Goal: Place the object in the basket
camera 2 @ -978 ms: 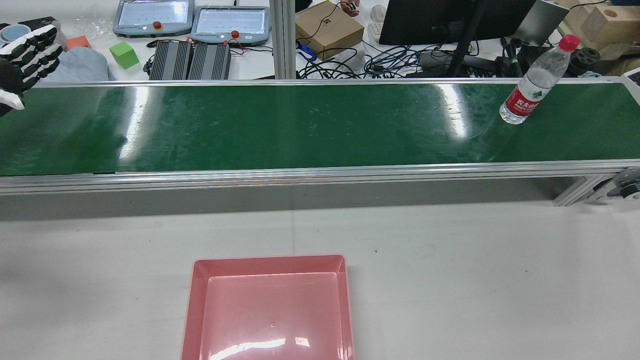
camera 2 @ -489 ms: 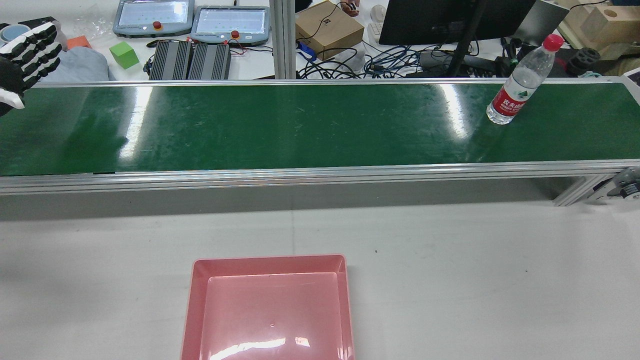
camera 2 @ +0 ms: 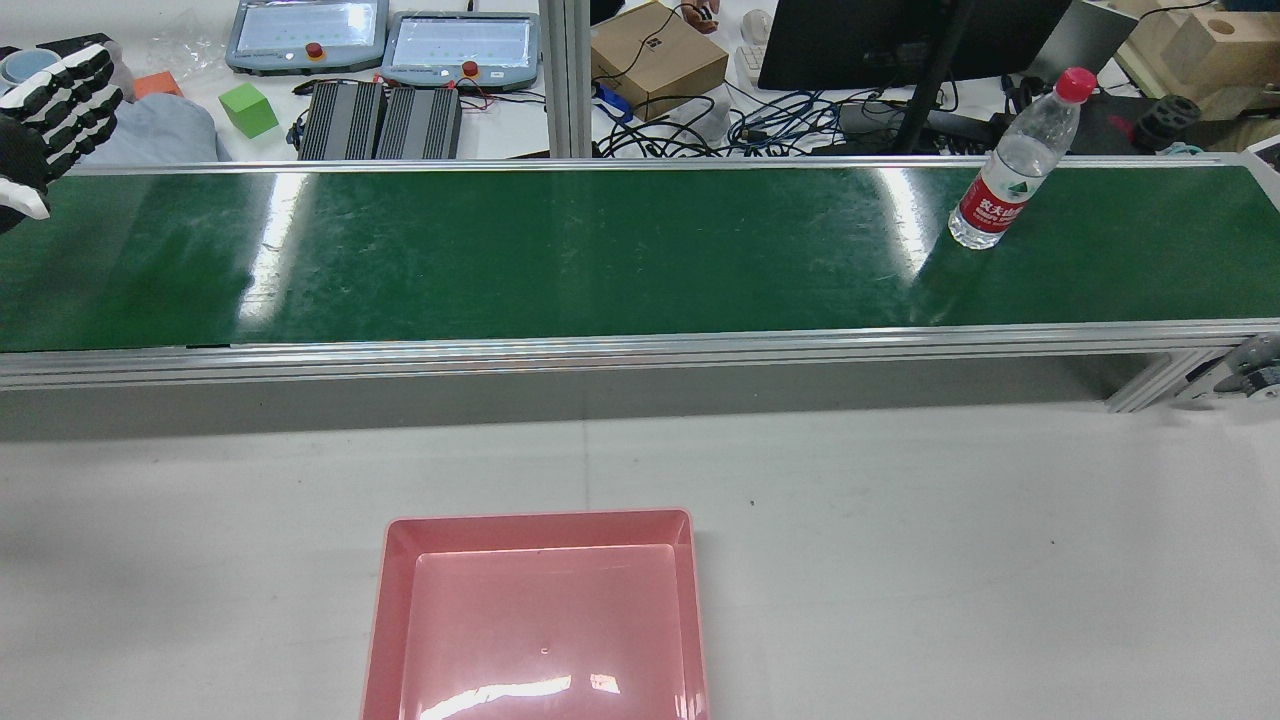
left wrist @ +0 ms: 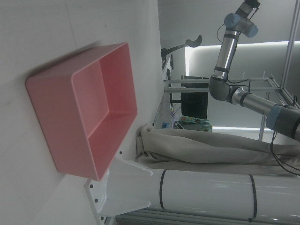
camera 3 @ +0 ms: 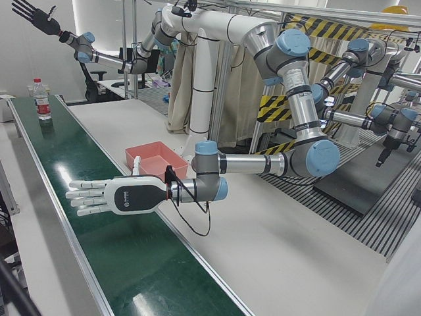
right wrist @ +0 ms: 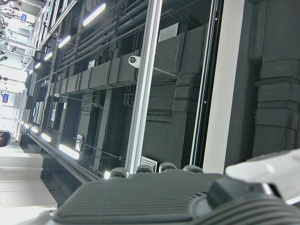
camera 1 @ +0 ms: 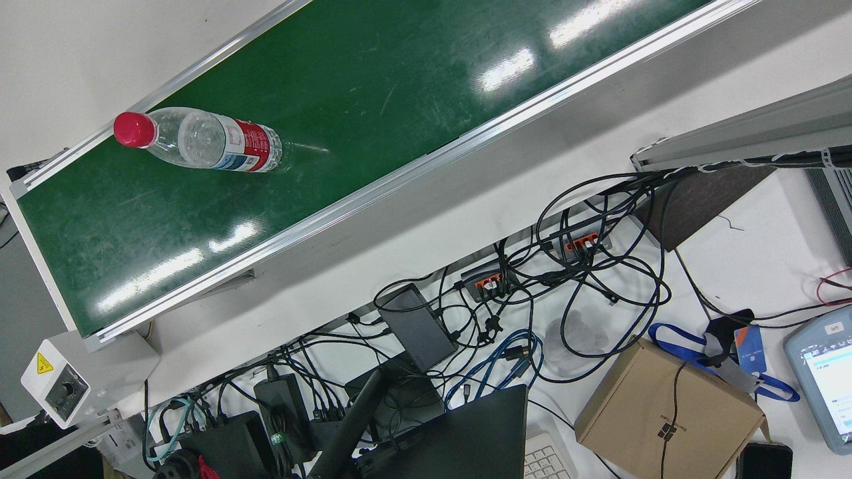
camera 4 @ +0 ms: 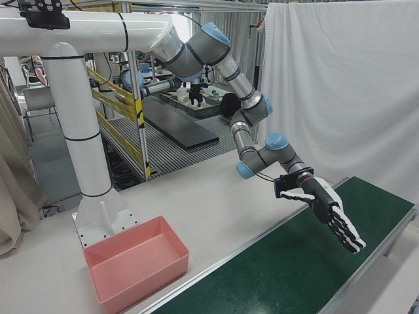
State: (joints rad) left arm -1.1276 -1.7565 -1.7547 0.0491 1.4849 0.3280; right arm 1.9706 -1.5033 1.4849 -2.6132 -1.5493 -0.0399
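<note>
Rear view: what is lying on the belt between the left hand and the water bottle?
Nothing: in the rear view only bare green belt stretches from the left hand to the upright water bottle.

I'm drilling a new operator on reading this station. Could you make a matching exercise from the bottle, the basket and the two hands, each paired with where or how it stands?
Things
1. water bottle
2. pink basket
3. left hand
4. right hand

Places or states
A. on the white table, with nothing in it
B. upright on the green conveyor belt, near its far end from the left hand
C. raised high in the air, fingers spread
D. stretched out low over the belt, fingers open, holding nothing

Pairs: 1-B, 2-A, 3-D, 4-C
</note>
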